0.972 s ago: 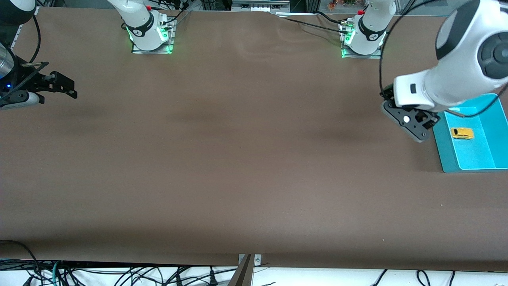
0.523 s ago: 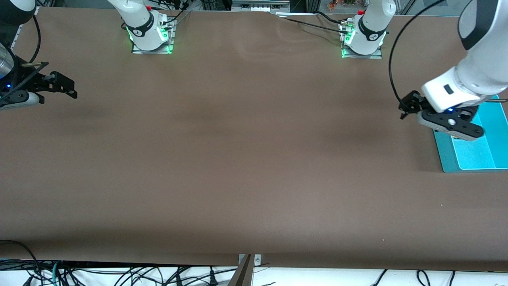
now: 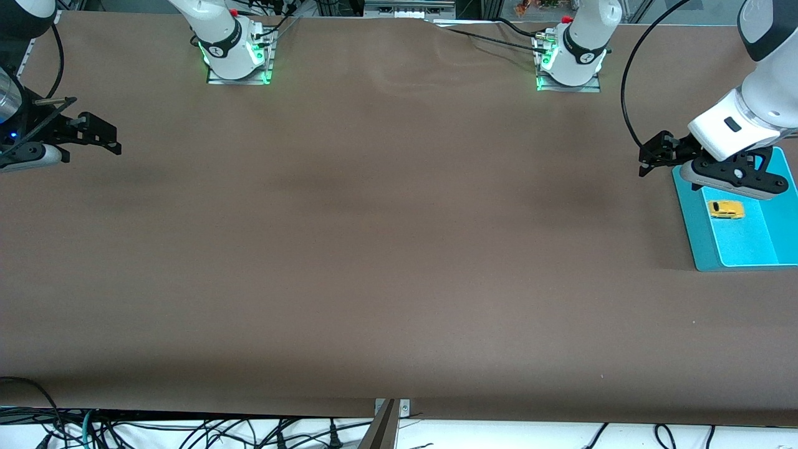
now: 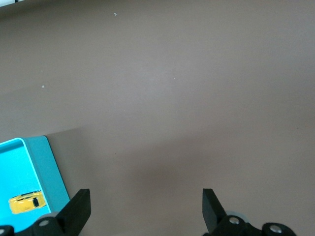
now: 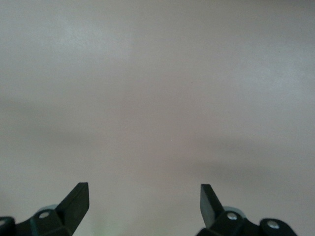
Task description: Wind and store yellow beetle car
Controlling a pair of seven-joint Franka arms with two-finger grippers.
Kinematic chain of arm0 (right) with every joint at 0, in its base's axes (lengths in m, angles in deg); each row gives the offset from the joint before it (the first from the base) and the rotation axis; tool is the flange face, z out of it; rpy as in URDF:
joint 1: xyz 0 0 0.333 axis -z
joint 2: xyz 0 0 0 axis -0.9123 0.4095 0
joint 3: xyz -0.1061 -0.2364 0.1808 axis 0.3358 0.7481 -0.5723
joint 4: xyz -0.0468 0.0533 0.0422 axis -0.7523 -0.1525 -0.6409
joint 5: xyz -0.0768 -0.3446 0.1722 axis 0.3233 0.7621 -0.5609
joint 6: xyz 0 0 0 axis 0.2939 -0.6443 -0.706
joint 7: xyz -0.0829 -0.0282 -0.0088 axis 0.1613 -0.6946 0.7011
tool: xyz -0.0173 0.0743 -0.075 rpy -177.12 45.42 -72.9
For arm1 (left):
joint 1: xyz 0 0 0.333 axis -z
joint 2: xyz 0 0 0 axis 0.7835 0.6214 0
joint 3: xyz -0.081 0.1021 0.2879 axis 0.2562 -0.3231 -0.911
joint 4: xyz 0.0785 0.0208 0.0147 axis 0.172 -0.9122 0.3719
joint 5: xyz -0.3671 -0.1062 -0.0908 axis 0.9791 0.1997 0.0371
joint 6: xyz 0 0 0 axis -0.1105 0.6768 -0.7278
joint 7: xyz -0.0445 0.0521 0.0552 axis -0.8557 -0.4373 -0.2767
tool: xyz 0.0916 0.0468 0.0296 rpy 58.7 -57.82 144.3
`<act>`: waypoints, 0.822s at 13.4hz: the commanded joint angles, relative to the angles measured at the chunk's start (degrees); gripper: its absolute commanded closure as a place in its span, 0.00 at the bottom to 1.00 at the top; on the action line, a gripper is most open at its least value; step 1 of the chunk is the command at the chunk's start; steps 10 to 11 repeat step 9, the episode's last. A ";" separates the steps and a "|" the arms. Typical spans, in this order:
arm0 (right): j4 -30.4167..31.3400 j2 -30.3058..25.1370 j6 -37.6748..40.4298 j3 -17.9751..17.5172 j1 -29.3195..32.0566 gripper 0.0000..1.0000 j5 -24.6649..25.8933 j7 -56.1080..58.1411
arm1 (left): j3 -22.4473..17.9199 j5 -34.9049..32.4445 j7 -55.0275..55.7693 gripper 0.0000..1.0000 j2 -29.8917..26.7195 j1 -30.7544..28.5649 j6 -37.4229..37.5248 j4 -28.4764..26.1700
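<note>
The yellow beetle car lies on the floor of a teal bin at the left arm's end of the table. It also shows in the left wrist view, inside the bin. My left gripper is open and empty, over the brown table just beside the bin's corner that lies farthest from the front camera. In its wrist view the gripper has only bare table between its jaws. My right gripper waits, open and empty, at the right arm's end of the table; its wrist view shows bare table.
The brown table spreads wide between the two arms. The arm bases stand along the table's edge farthest from the front camera. A black cable loops above the left gripper.
The left gripper swung from beside the bin, across its corner where it hid the car, toward the left arm's end of the table. The car shows again, unmoved. The right arm has not moved.
</note>
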 commanded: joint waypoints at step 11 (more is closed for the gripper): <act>-1.57 0.59 1.07 -0.15 0.26 0.00 0.49 -0.35 | -0.23 0.63 8.22 0.00 -0.80 0.02 6.43 2.89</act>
